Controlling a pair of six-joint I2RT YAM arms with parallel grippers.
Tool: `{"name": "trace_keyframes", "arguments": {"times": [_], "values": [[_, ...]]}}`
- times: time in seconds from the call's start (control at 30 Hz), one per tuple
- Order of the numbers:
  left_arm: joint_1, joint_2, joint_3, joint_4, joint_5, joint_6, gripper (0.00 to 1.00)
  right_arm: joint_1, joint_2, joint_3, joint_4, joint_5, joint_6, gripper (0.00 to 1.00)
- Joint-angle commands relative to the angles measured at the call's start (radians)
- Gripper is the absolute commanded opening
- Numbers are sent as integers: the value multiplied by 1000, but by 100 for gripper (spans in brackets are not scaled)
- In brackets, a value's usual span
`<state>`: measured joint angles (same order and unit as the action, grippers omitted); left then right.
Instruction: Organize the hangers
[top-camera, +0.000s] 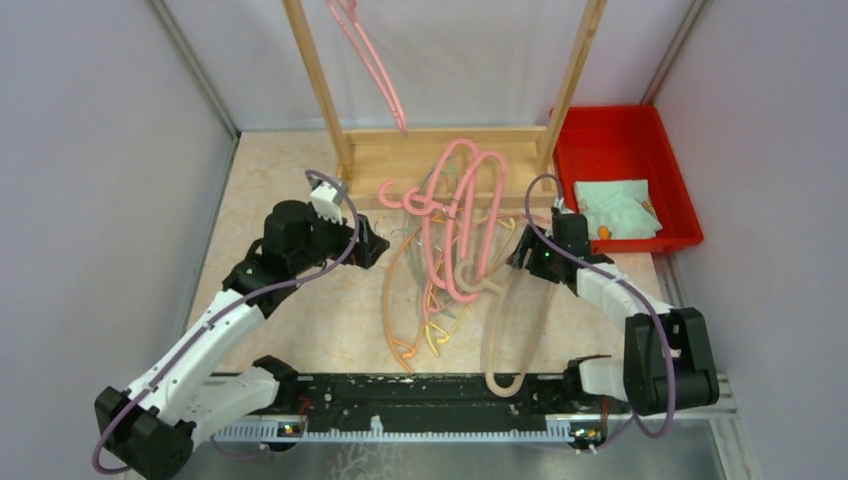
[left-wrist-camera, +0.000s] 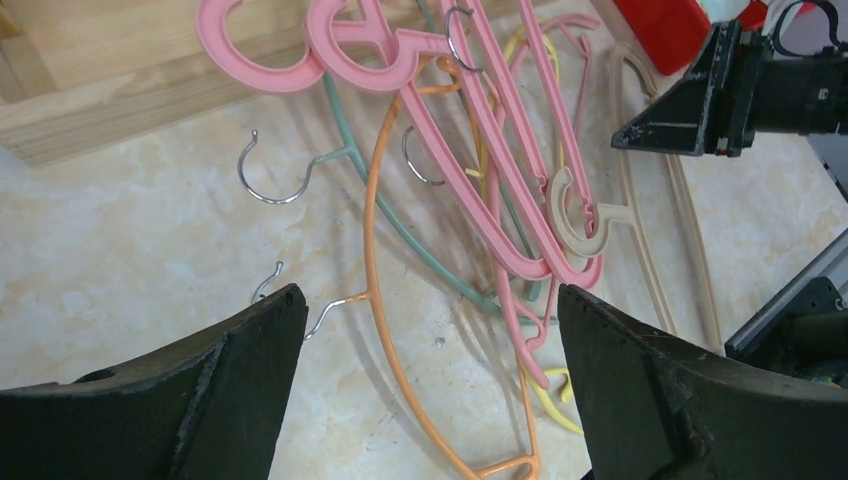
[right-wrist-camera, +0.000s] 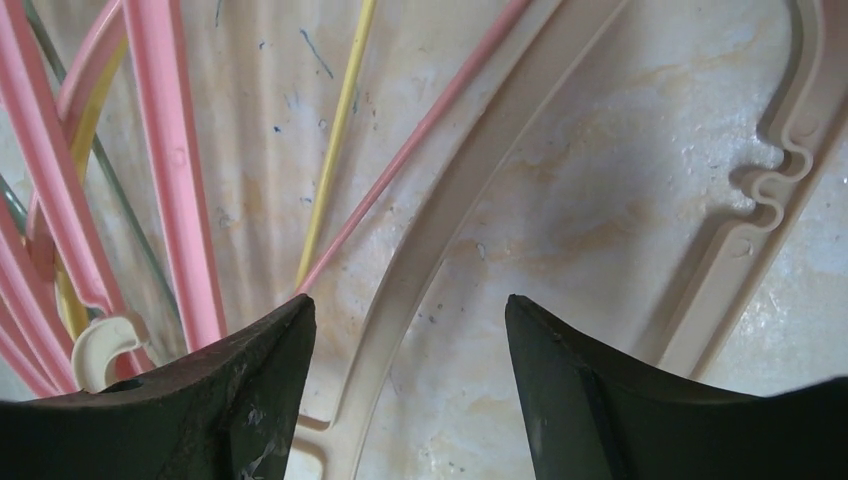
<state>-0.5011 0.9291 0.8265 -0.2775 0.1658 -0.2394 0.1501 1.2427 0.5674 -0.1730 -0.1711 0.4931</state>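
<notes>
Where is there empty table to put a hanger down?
Bare table lies left of the hanger pile, between the left arm and the orange hanger. A thinner strip sits between the beige hanger and the right arm. The middle, in front of the wooden rack, is crowded.

Between your left claw (top-camera: 372, 245) and right claw (top-camera: 520, 252) you have at least three pink hangers (right-wrist-camera: 178, 180), one beige hanger (right-wrist-camera: 450, 205), one orange hanger (left-wrist-camera: 370, 220), one yellow hanger (right-wrist-camera: 336, 150) and one green hanger (left-wrist-camera: 343, 152). Beyond both claws there is one hung pink hanger (top-camera: 380, 75), one rack (top-camera: 445, 150) and one red bin (top-camera: 610, 135).
</notes>
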Motion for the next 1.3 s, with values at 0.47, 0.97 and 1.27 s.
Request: {"name": "trace_keyframes", "arguments": {"times": [0.47,0.97,1.27], "values": [[-60,-15,-44,56,22,-16,99,-25,148,31,240,13,144,0],[-100,-64,-118,302,323,-35,97,-27,-333,137,32,133,155,0],[-225,-51,-315,706,348,-90,97,-27,-321,175,254,74,340,0]]}}
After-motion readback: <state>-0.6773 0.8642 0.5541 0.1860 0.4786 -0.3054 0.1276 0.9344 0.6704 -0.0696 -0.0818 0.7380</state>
